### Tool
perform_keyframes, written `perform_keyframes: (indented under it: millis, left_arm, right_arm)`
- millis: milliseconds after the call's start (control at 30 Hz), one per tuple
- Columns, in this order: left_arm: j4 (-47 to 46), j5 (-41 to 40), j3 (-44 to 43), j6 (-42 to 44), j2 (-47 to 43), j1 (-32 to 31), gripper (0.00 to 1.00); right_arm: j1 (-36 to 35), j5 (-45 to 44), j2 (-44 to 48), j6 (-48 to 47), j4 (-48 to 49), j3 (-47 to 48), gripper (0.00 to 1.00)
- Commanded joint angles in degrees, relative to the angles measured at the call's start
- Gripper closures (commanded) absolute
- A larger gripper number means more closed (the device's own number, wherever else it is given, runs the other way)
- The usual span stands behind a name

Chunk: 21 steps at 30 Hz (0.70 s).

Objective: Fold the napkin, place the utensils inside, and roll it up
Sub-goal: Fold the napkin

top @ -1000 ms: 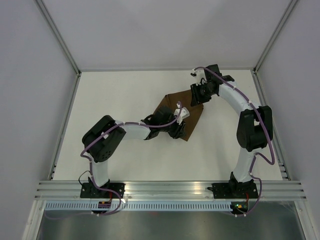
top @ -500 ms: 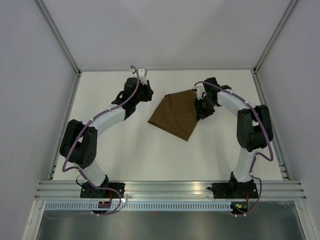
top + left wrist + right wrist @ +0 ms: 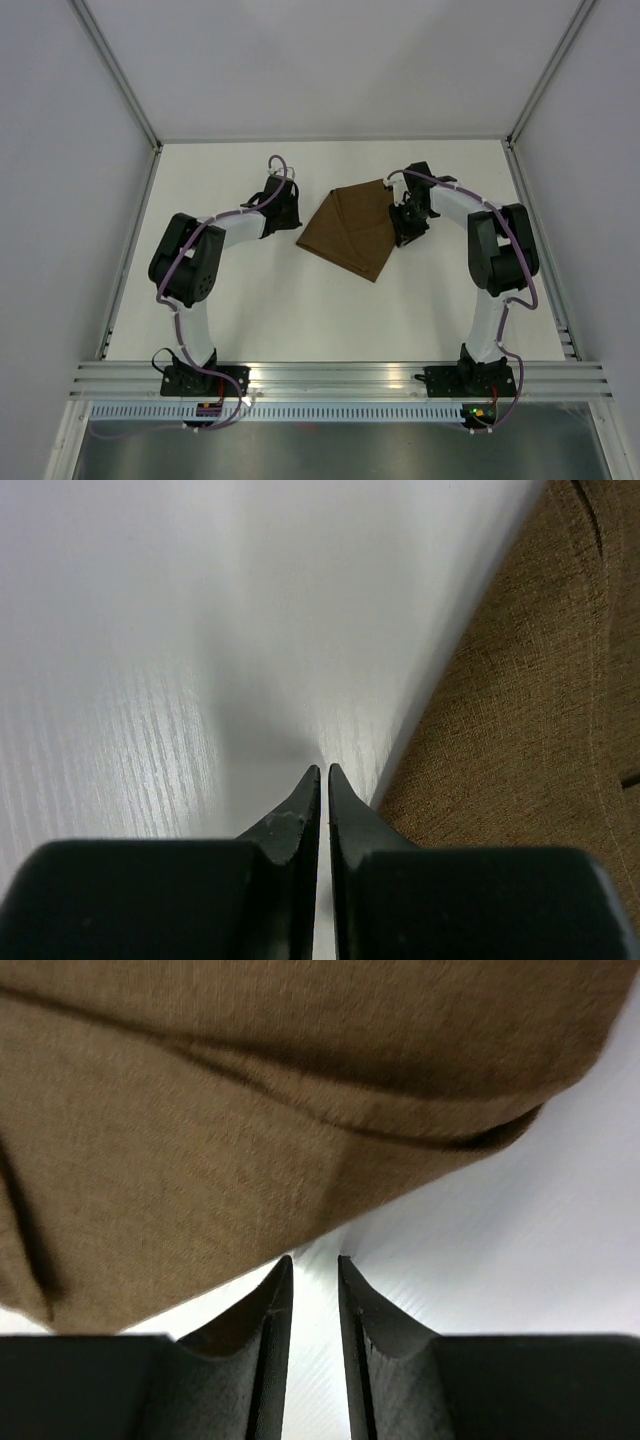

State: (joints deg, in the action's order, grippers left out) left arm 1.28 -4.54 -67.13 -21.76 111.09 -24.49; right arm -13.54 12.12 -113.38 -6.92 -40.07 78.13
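Napkin (image 3: 350, 232) lies folded flat, a brown wedge in the far half of the table (image 3: 250, 310), midway between the left and right edges. Stacked layers show along its right edge in the right wrist view. No knife in any view; I cannot place it.

Step, as I judge it: the fold looks done and the knife comes next. That calls for finding the knife, spreading one gripper to pick it up, and laying it on the napkin before any rolling.

Left arm reaches out low. Left gripper (image 3: 322, 772) has its fingers pressed together on nothing, tips close over bare table just beside the napkin's left edge.

Right arm curls in from the right side. Right gripper (image 3: 313, 1260) sits low at the napkin's right edge, fingers a narrow gap apart, nothing between them, tips just short of the cloth.
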Motion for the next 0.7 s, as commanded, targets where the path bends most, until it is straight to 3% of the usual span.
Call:
perform_keyframes:
  millis: [0,667]
  left_arm:
    - [-3.1,0.4,3.0,-4.1,-1.6,0.0,0.91]
    - [-14.7,1.5,22.0,-9.7,-10.4,-3.6,0.92]
  right_arm:
    - [0.3,-3.0,-2.4,0.2,0.8,2.1,0.7]
    - [0.2,-4.1,-11.9,-0.6,-0.8,15.7,0.7]
